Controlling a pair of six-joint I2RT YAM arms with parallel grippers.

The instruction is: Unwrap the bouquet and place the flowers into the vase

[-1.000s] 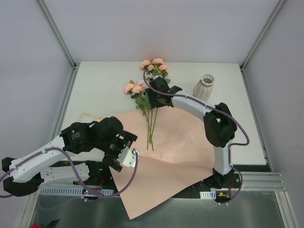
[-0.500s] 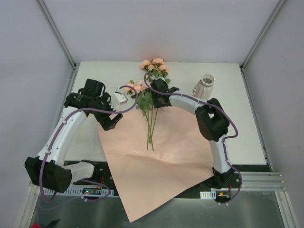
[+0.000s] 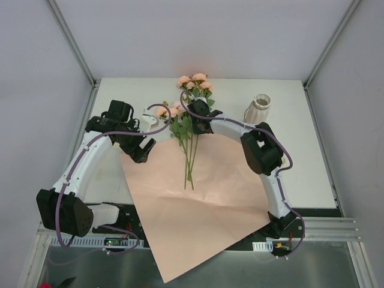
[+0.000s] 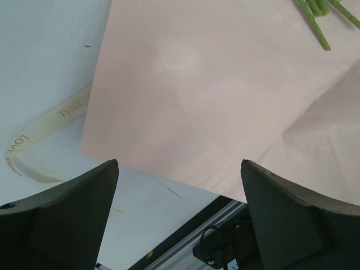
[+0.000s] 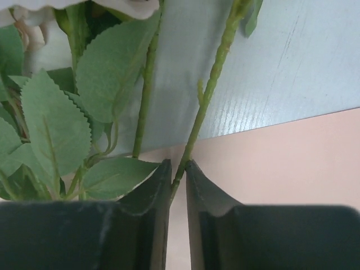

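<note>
Several flowers (image 3: 191, 133) lay with stems on the pink paper sheet (image 3: 201, 207), blooms past its far edge. Right gripper (image 5: 178, 188) had its jaws clamped on one stem at that edge. Left gripper (image 4: 180, 216) hung over the sheet's left edge, jaws wide apart, holding nothing. Cream ribbon (image 4: 52, 119) lay on the desk (image 3: 120, 99) just left of the sheet. Vase (image 3: 258, 110) stood upright beyond the sheet's far right side.

Top external view: mounted above and behind the arm bases, which sit along the lower frame edge. It faces down and forward at far range, with the whole table (image 3: 288, 102) in frame.

Left wrist view: faces down onto the pink paper (image 4: 225, 84) at medium range.

Right wrist view: close range on the flowers (image 5: 205, 95).

All three views share the paper and the flowers.
</note>
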